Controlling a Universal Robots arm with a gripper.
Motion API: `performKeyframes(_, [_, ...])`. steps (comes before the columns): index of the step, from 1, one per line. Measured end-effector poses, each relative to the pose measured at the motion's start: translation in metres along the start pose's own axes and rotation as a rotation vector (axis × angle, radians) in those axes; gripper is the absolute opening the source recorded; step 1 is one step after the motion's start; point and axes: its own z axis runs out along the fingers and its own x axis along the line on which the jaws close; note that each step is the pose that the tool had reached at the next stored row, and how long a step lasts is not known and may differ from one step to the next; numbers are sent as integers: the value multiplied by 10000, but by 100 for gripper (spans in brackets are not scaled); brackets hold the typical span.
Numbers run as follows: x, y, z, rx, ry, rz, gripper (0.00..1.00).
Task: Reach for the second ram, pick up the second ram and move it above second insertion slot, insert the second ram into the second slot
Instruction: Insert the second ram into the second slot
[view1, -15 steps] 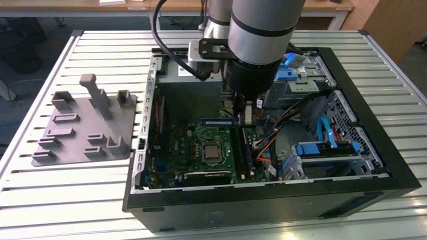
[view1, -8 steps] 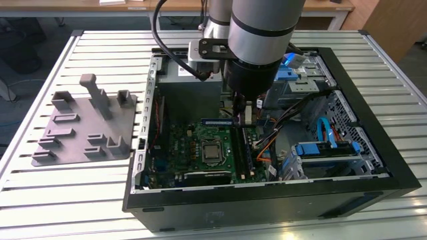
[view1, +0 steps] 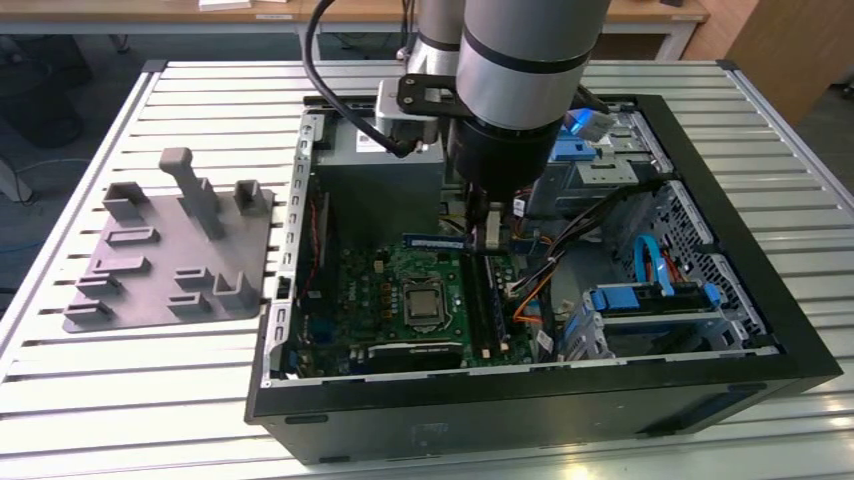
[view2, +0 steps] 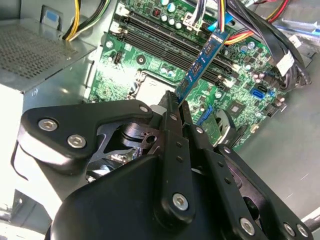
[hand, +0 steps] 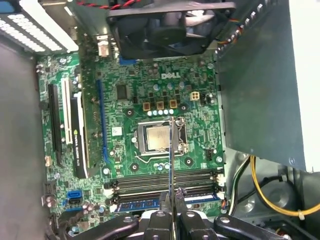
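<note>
My gripper (view1: 477, 238) reaches down into the open computer case and is shut on the second ram (view1: 434, 241), a thin blue-black stick. The stick juts out from the fingertips (view2: 172, 102) and hangs above the green motherboard (hand: 125, 90), apart from it. In the second wrist view the second ram (view2: 202, 62) shows its flat face with chips. In the first wrist view the second ram (hand: 170, 150) is a thin edge-on line over the CPU socket (hand: 157, 137), lying crosswise to the long memory slots (hand: 140, 181). Another blue stick (hand: 142, 204) sits in a slot close to my gripper (hand: 172, 202).
The grey power supply box (view1: 380, 170) stands close behind the arm. Bundled cables (view1: 541, 285) and blue drive bays (view1: 641, 300) fill the case on the exterior view's right. A fan (hand: 165, 25) sits at the board's far end. A grey fixture plate (view1: 174, 250) lies outside the case.
</note>
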Motion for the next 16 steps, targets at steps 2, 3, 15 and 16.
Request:
performKeyframes(2, [0, 0, 0, 14, -7, 274, 14])
performKeyframes(3, [0, 0, 1, 21, -11, 410, 14])
performKeyframes(15, [0, 0, 2, 97, -45, 1929, 14])
performKeyframes(16, [0, 0, 2, 103, -49, 2048, 14])
